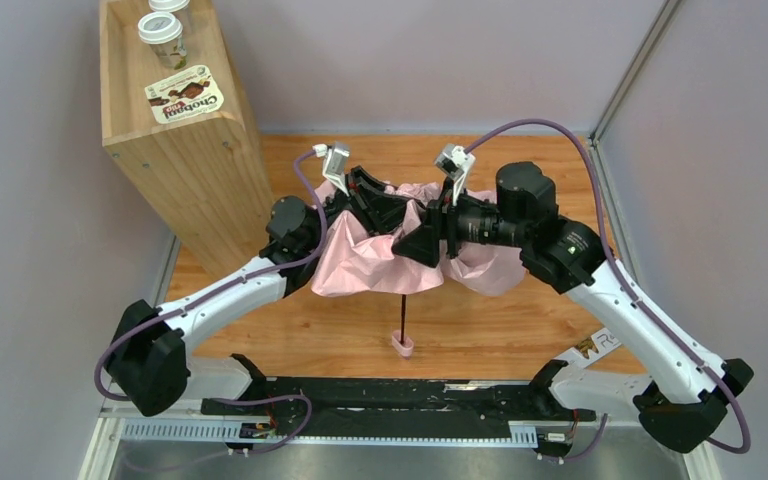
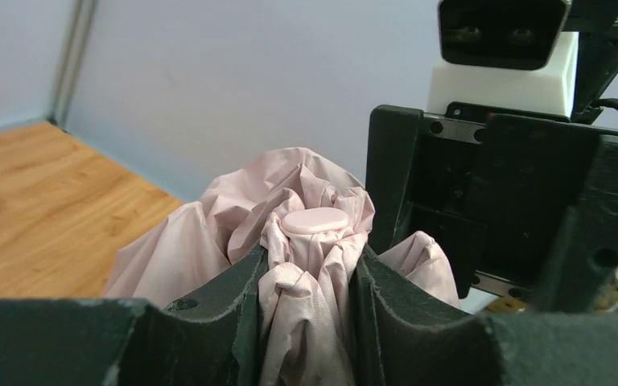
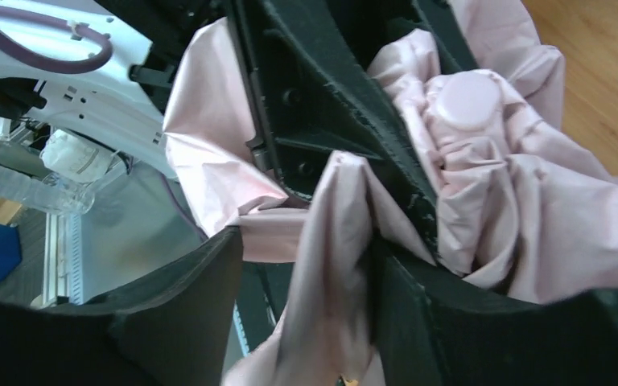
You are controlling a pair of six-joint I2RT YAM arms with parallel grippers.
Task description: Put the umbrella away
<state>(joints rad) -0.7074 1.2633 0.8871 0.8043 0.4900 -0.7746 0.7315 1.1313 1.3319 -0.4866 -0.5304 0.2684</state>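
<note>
The umbrella (image 1: pixel 365 262) is a crumpled pale pink canopy held above the wooden table, between both arms. Its dark shaft hangs down to a handle with a pink strap (image 1: pixel 401 344) near the table. My left gripper (image 1: pixel 378 205) is shut on bunched fabric just below the round pink top cap (image 2: pixel 315 221); the left wrist view shows it (image 2: pixel 312 259) pinching the fabric. My right gripper (image 1: pixel 423 243) stands open around a loose fold of canopy (image 3: pixel 334 265), with a gap on one side of the fold (image 3: pixel 310 241). The cap (image 3: pixel 467 100) also shows in the right wrist view.
A tall wooden box (image 1: pixel 185 160) stands at the back left, with lidded cups (image 1: pixel 163 30) and a Chobani lid (image 1: pixel 185 100) on top. Grey walls close in the table (image 1: pixel 520 330) at back and sides. A black rail (image 1: pixel 390 400) runs along the near edge.
</note>
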